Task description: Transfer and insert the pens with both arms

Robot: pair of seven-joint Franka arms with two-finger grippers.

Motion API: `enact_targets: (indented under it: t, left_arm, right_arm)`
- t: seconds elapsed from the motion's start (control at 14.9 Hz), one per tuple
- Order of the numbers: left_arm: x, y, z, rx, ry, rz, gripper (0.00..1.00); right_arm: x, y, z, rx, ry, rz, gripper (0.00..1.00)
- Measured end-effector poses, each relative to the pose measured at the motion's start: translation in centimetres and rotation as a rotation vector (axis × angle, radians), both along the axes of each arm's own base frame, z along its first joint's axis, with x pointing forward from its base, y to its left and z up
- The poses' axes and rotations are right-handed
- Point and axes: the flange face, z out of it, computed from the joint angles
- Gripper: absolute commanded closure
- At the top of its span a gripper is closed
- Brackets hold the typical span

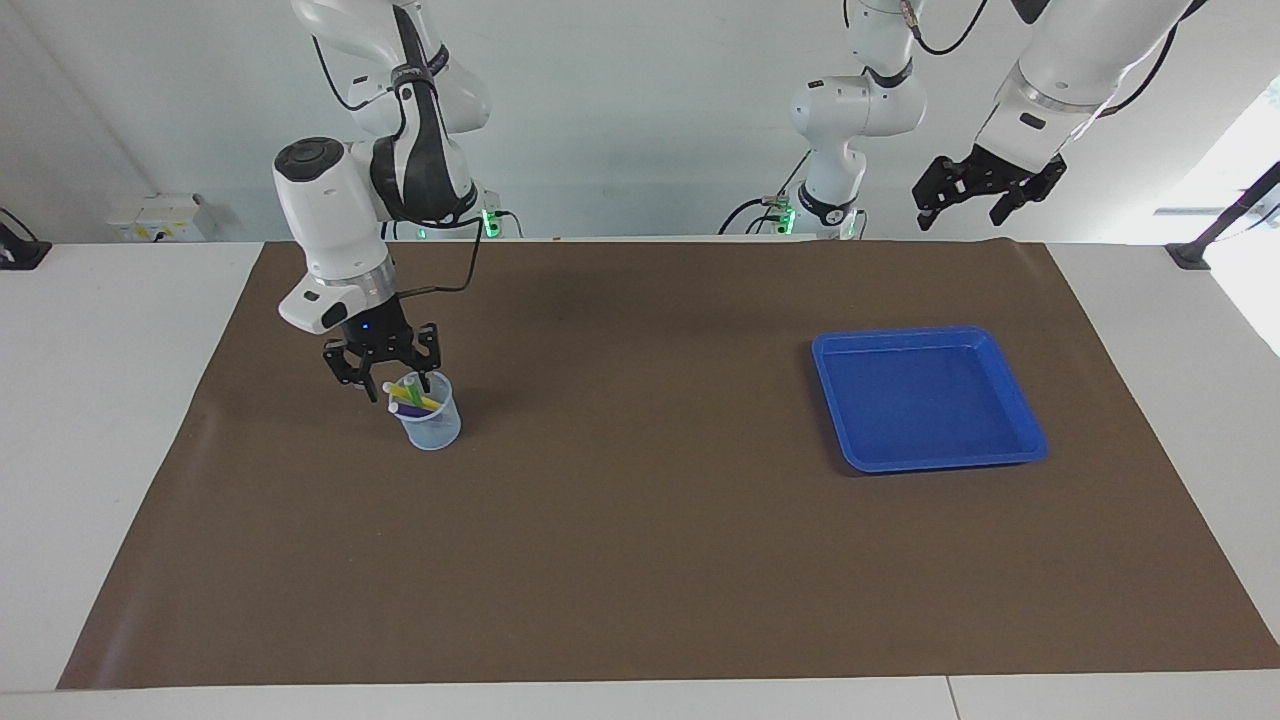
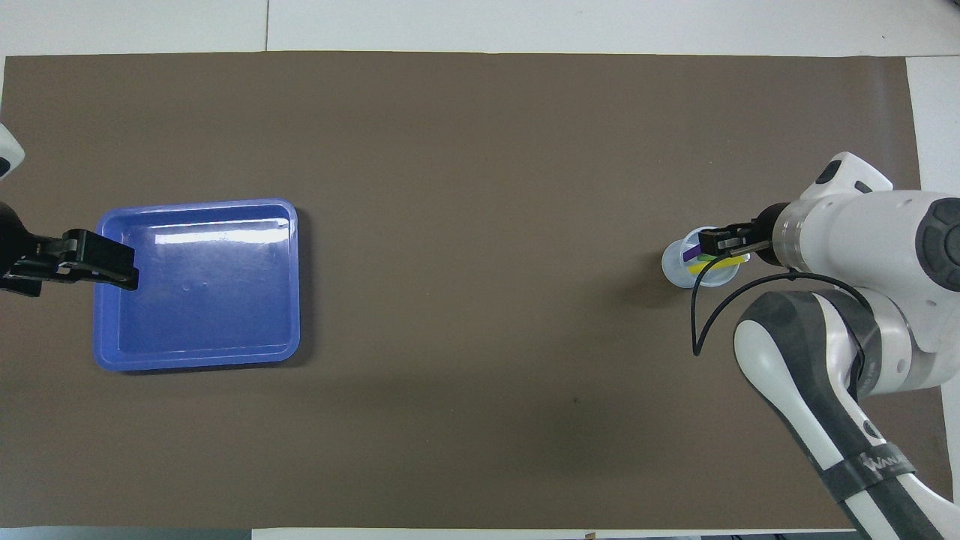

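Grippers first: your left gripper point(image 1: 978, 196) waits raised with its fingers apart, over the mat's edge by the empty blue tray point(image 1: 1020, 420). Your right gripper point(image 1: 392, 376) stands just above the clear cup point(image 1: 432, 428), jaws spread, holding nothing. Green, yellow and purple pens point(image 1: 412, 400) lean inside that cup on the brown mat point(image 1: 640, 560).

My bench: white table point(image 1: 120, 420) under a brown mat point(image 1: 640, 560), plain white wall point(image 1: 640, 120), wall socket box point(image 1: 160, 218), bright daylight at the left arm's end.
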Motion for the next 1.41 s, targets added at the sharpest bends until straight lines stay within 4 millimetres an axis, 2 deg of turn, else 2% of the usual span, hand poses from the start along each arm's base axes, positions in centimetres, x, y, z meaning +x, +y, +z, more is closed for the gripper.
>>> enact_targets:
  t: [0.27,0.47,1.01,1.14,1.41]
  left_arm:
    - [1.8,-0.2,-2.3,-0.017,-0.013,-0.004,0.00]
    - [2.6,-0.9,-3.0,-0.018,-0.002,-0.015,0.00]
    - [2.6,-1.2,-1.6,-0.015,-0.026,-0.035,0.00]
    - [2.7,-1.2,-1.6,-0.011,-0.027,-0.037,0.00]
    - [2.6,-1.2,-1.6,-0.010,-0.027,-0.038,0.00]
  right_arm:
    - [0.5,0.1,1.1,0.002,-0.022,0.000,0.00]
    - [1.4,0.0,3.7,0.002,-0.006,-0.003,0.00]
    - [3.0,-2.2,14.4,-0.002,0.090,-0.042,0.00]
    - [3.0,-2.8,15.9,-0.027,0.112,-0.061,0.00]
    - [2.4,-3.2,17.4,-0.062,0.145,-0.118,0.00]
